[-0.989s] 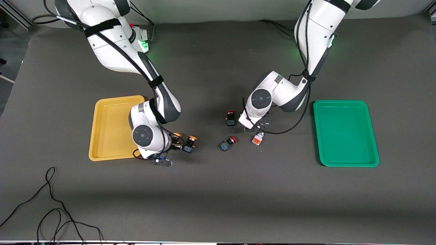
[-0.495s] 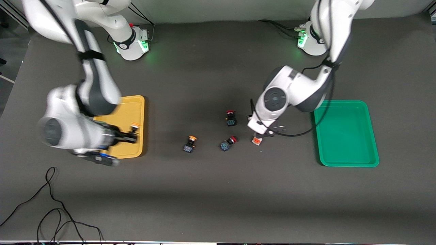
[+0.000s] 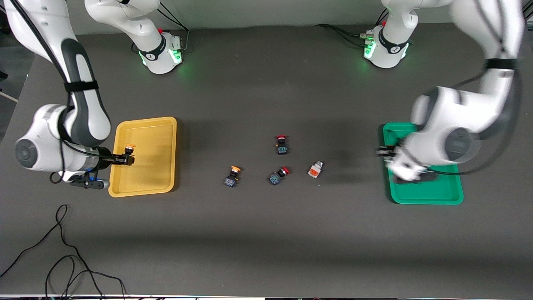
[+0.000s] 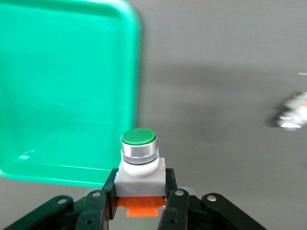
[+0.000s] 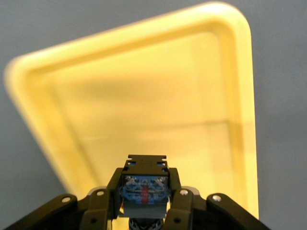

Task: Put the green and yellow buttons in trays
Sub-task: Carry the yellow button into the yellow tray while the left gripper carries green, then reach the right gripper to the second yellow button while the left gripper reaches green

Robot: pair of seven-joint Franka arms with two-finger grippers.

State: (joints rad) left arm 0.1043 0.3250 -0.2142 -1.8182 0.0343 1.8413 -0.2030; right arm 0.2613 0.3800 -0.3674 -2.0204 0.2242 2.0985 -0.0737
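My right gripper [image 3: 127,160] is shut on a yellow-capped switch [image 3: 129,147] and holds it over the yellow tray [image 3: 143,189]. In the right wrist view the gripper [image 5: 145,191] clamps the switch's black-blue body [image 5: 145,186] above the tray [image 5: 144,110]. My left gripper [image 4: 140,188] is shut on a white-bodied, green-tipped switch [image 4: 139,160]. It is over the table just beside the green tray [image 4: 62,86]. In the front view this gripper [image 3: 385,152] is blurred at that tray's [image 3: 429,198] inner rim. A second yellow-capped switch [image 3: 231,176] and a second white switch [image 3: 315,169] lie mid-table.
Two red-capped switches [image 3: 282,144] [image 3: 278,176] lie between the loose yellow-capped and white switches. The white switch also shows blurred in the left wrist view [image 4: 292,112]. Loose black cables [image 3: 62,258] lie near the front edge at the right arm's end.
My right gripper lifted one yellow-capped switch from mid-table and carried it over the yellow tray. My left gripper lifted one white switch and swung it to the green tray's edge.
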